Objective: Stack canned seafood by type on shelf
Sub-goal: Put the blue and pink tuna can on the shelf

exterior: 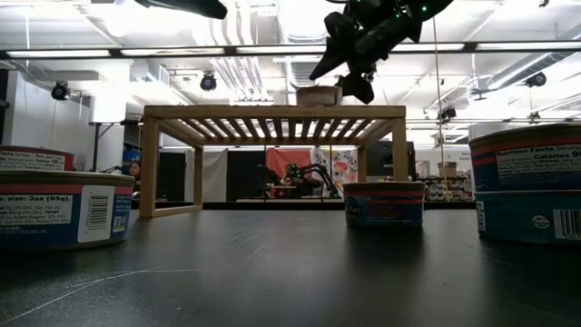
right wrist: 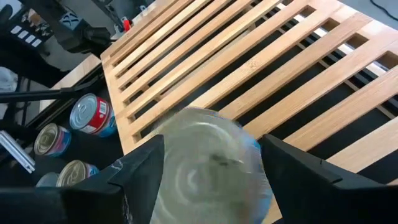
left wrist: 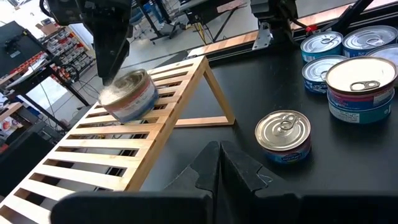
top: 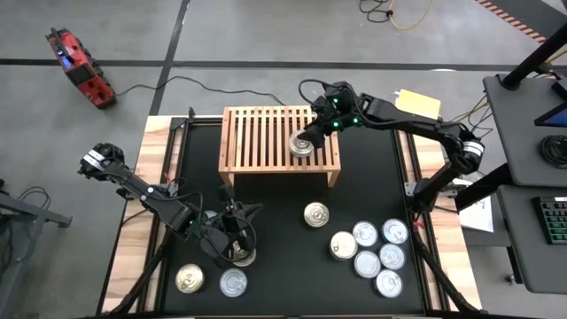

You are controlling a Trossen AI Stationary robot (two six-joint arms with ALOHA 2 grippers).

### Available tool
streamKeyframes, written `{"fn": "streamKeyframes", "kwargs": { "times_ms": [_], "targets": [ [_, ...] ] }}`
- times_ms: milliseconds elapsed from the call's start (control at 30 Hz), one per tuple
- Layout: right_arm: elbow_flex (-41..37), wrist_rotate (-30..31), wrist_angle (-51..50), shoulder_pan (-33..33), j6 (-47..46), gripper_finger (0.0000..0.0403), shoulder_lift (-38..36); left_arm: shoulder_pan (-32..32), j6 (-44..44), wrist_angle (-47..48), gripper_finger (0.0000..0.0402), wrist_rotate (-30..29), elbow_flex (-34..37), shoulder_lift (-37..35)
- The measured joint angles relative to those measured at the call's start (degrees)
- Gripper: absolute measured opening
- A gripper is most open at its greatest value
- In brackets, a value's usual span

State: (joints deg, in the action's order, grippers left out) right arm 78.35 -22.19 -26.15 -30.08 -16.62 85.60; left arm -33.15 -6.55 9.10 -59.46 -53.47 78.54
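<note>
1. At the near left of the tabletop (top: 292,190), the left pincer (top: 232,237) waits closed, holding nothing.
2. I count at least eleven cans: ten or more on the tabletop, one on the shelf (top: 266,133).
3. Far right, the right pincer (top: 312,140) stands open around that can (top: 303,145); it could be dragged if a finger catches it.

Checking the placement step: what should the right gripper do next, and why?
Probably lift straight up and clear. The right gripper has its fingers spread either side of the can, which appears to sit on the shelf near its right end, so the can looks delivered.
</note>
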Motion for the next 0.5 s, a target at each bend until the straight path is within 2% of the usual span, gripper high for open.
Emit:
{"fn": "streamKeyframes", "kwargs": {
  "times_ms": [300, 500],
  "targets": [
    [0.56, 1.27, -0.1, -0.25, 1.66, 0.0275, -0.81, 0.0, 0.0, 0.04, 0.0, 0.0, 0.02, 0.0],
    [1.27, 1.39, 0.08, 0.59, 9.31, 0.0256, -4.75, 0.0, -0.73, 1.06, 0.0, 0.0, 0.02, 0.0]
  ]
}}
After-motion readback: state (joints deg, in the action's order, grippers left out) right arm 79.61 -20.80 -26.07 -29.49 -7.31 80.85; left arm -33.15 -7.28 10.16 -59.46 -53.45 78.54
